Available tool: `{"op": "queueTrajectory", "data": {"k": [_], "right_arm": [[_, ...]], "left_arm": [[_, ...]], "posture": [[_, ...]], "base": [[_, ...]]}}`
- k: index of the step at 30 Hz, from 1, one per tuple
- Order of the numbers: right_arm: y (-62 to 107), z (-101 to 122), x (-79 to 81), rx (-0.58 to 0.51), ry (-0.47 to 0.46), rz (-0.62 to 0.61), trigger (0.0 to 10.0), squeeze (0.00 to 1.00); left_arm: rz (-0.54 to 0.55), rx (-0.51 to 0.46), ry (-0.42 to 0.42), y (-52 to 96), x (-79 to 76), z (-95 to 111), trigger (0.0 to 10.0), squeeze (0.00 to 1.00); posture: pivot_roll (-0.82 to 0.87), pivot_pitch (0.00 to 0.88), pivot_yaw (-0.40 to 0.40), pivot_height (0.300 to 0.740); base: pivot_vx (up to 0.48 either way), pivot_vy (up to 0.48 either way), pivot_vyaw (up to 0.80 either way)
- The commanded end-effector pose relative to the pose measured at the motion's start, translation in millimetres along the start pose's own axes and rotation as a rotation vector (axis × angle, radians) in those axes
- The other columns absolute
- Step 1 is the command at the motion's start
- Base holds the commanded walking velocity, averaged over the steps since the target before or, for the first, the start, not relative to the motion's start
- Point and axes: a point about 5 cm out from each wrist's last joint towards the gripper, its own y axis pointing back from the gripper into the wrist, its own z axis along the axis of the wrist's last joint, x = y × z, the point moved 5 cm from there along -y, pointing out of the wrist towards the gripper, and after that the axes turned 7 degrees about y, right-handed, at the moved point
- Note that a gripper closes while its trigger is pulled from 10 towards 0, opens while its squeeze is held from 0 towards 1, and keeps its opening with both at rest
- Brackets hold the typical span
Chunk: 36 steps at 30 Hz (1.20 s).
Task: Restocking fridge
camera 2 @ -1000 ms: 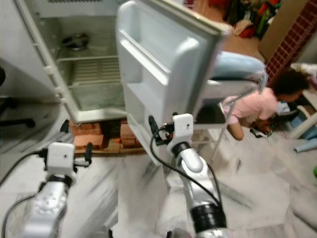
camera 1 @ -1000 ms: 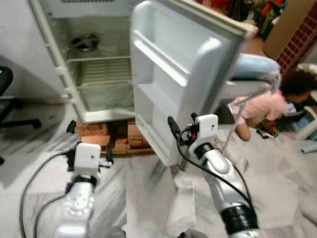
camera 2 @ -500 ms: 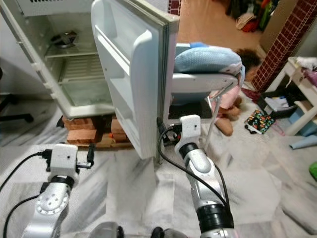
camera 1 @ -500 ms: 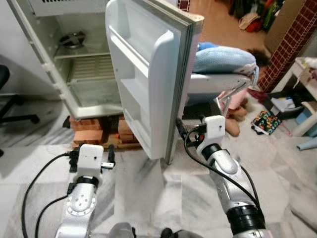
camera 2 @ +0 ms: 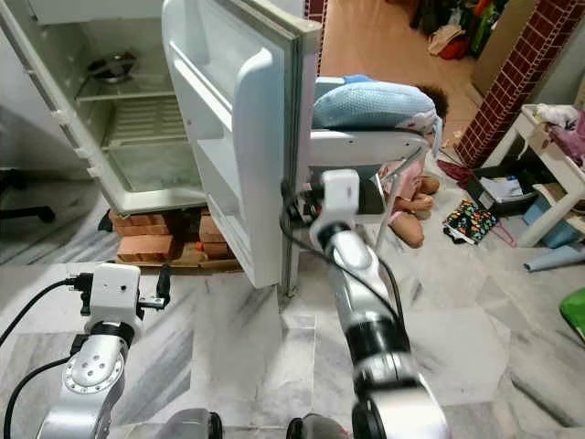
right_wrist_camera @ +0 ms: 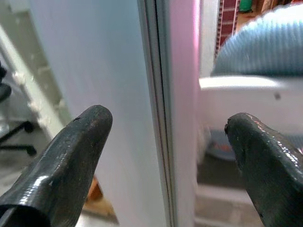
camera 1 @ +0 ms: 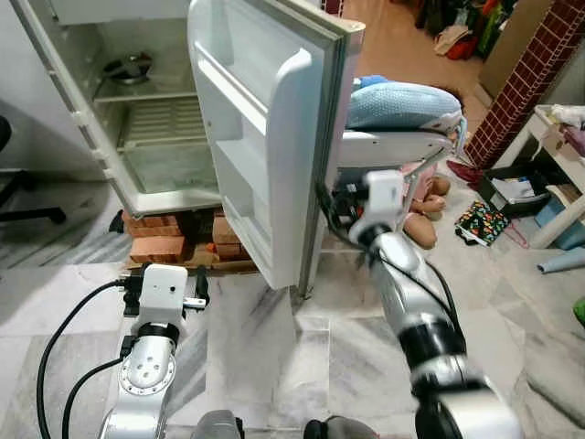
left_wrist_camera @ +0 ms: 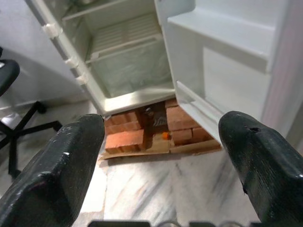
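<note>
Fridge [camera 1: 155, 119] standing open on bricks [camera 1: 169, 245], door [camera 1: 265, 137] swung wide. Right gripper [right_wrist_camera: 165, 142] raised at door's outer edge, fingers [right_wrist_camera: 66, 156] spread wide around it, not touching. Left gripper [left_wrist_camera: 161, 156] low before the bricks, fingers [left_wrist_camera: 57, 165] wide apart, empty

Person [camera 1: 416, 197] mostly behind chair [camera 1: 393, 146]

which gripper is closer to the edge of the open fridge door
Right. The right gripper is up at the fridge door, its open fingers either side of the door's outer edge. The left gripper hangs low over the floor, apart from the door.
</note>
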Motion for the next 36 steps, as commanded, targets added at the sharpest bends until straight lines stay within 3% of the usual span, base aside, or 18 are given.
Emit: {"op": "queueTrajectory", "data": {"k": [1,9,13,14,15,17,18,19,20,21,23,25,27,30,33,36], "right_arm": [[-6.2,3,-6.7,0.002,-0.016,-0.039,10.0,0.00],[-28.9,29,-14.2,-0.016,0.017,-0.134,10.0,0.00],[-32.8,32,-9.6,-0.023,-0.049,-0.126,10.0,0.00],[-34.2,33,0.3,-0.032,-0.112,-0.070,10.0,0.00],[-34.2,33,0.3,-0.032,-0.112,-0.070,10.0,0.00],[-33.9,39,46.3,-0.048,-0.344,0.208,10.0,0.00],[-22.7,59,80.8,-0.113,-0.514,0.465,10.0,0.00],[-22.7,59,80.8,-0.113,-0.514,0.465,10.0,0.00],[-4.8,80,103.4,-0.185,-0.579,0.669,10.0,0.00],[5.7,89,112.1,-0.211,-0.600,0.763,10.0,0.00],[15.0,95,118.1,-0.224,-0.607,0.833,10.0,0.00],[26.8,92,124.6,-0.222,-0.544,0.905,10.0,0.00],[17.2,65,113.5,-0.163,-0.427,0.795,10.0,0.00],[3.0,23,77.6,-0.076,-0.213,0.543,10.0,0.00],[6.3,1,54.2,-0.037,-0.079,0.426,10.0,0.00],[25.2,-19,29.8,0.038,-0.067,0.328,10.0,0.00]], "left_arm": [[0.021,0.007,-0.008,1.9,5.3,-1,10.0,0.00],[0.062,0.020,-0.018,9.1,15.0,-3,10.0,0.00],[0.069,0.026,-0.015,12.4,16.3,-5,10.0,0.00],[0.068,0.027,-0.015,12.9,15.8,-6,10.0,0.00],[0.068,0.027,-0.015,12.9,15.8,-6,10.0,0.00],[0.061,0.026,-0.012,12.4,14.1,-5,10.0,0.00],[0.056,0.024,-0.011,11.7,12.9,-5,10.0,0.00],[0.056,0.024,-0.011,11.7,12.9,-5,10.0,0.00],[0.050,0.022,-0.011,11.1,12.1,-4,10.0,0.00],[0.046,0.020,-0.010,10.8,11.7,-4,10.0,0.00],[0.042,0.020,-0.010,10.6,11.3,-4,10.0,0.00],[0.038,0.023,-0.012,10.0,10.7,-4,10.0,0.00],[0.035,0.023,-0.013,8.9,9.9,-5,10.0,0.00],[0.028,0.011,0.013,7.2,7.9,-1,10.0,0.00],[0.031,0.013,0.032,6.8,8.0,-1,10.0,0.00],[0.024,0.026,0.026,4.9,6.6,-3,10.0,0.00]], "posture": [[0.18,0.107,-0.028,0.740],[0.23,0.116,-0.050,0.740],[0.23,0.119,-0.054,0.740],[0.23,0.119,-0.055,0.740],[0.23,0.119,-0.055,0.740],[0.22,0.120,-0.053,0.740],[0.22,0.119,-0.051,0.740],[0.22,0.119,-0.051,0.740],[0.21,0.119,-0.047,0.740],[0.21,0.119,-0.047,0.740],[0.21,0.118,-0.047,0.740],[0.21,0.115,-0.044,0.740],[0.20,0.113,-0.042,0.740],[0.20,0.111,-0.039,0.740],[0.20,0.110,-0.038,0.740],[0.19,0.107,-0.036,0.740]], "base": [[0.000,0.000,0.00],[0.000,0.000,0.00],[0.000,0.000,0.00],[0.000,0.000,0.00],[0.000,0.000,0.00],[0.000,0.000,0.00],[0.000,0.000,0.00],[0.000,0.000,0.00],[0.000,0.000,0.00],[0.000,0.000,0.00],[0.000,0.000,0.00],[0.000,0.000,0.00],[0.000,0.000,0.00],[0.000,0.000,0.00],[0.000,0.000,0.00],[0.000,0.279,0.00]]}}
